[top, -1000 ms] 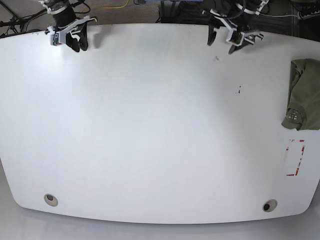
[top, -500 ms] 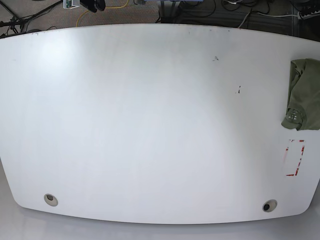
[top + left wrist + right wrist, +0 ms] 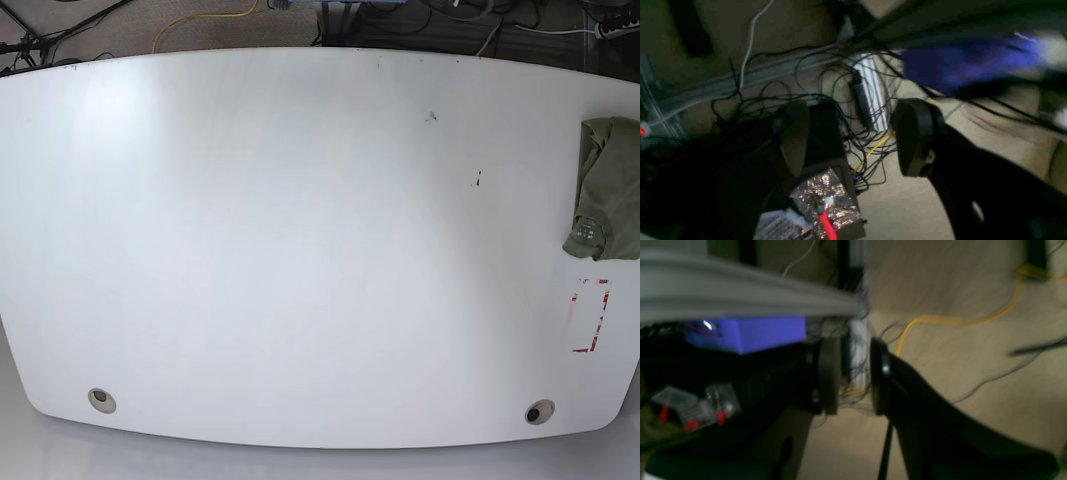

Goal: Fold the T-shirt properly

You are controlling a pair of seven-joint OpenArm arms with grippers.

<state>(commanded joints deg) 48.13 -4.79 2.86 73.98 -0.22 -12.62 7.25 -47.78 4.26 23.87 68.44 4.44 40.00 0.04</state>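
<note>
T-shirt (image 3: 607, 188) lies folded at the table (image 3: 300, 250) edge; my left gripper (image 3: 850, 140) (spread) and right gripper (image 3: 855, 376) (narrowly parted) hang off-table, empty.

Left gripper (image 3: 853, 138) gapes wide — right gripper (image 3: 855, 378) narrowly parted.

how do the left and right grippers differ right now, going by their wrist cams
The left gripper has its jaws spread wide with a broad gap; the right gripper has its jaws close together, leaving only a narrow slit, still apart. Between the left fingers lies a tangle of dark cables; between the right ones a pale strip and a yellow cable. Both hold nothing, both look down at the floor, and neither appears in the base view.
</note>
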